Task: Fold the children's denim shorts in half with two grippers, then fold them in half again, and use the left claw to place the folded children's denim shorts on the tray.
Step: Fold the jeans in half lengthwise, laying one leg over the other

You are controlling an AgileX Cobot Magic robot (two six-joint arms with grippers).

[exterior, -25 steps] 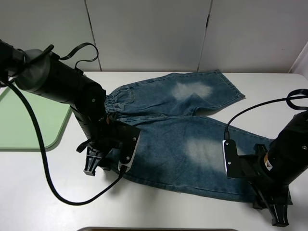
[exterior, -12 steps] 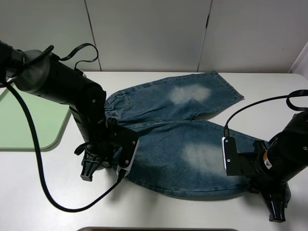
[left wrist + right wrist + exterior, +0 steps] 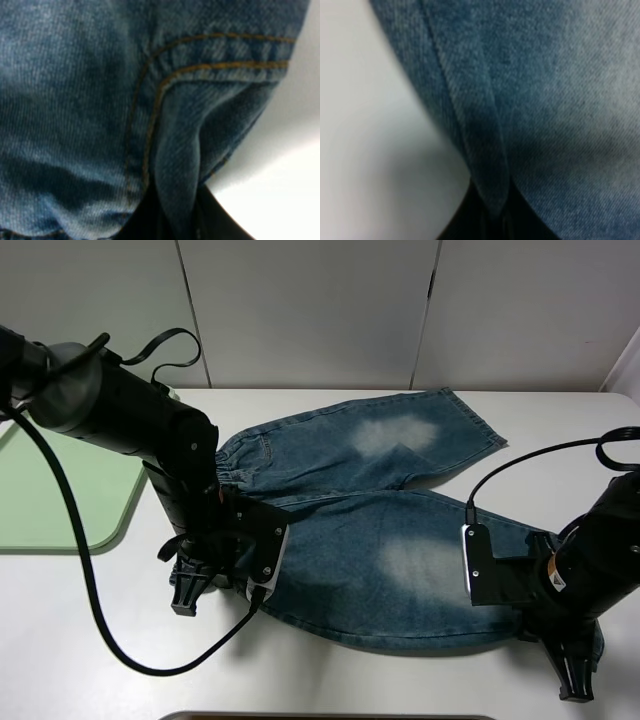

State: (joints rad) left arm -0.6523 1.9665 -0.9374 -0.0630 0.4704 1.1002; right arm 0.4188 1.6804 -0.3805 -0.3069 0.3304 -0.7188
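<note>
Change: left pincer (image 3: 190, 585) and right pincer (image 3: 573, 680) just snapped shut, each pinching the denim shorts (image 3: 400, 540) edge.
Meaning: first fold can probably begin.

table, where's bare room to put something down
Bare white table lies far right, beyond the blue denim shorts' upper leg, and along the front edge between the black left gripper and right gripper. The light-green plastic tray looks bare too. The middle is crowded.
</note>
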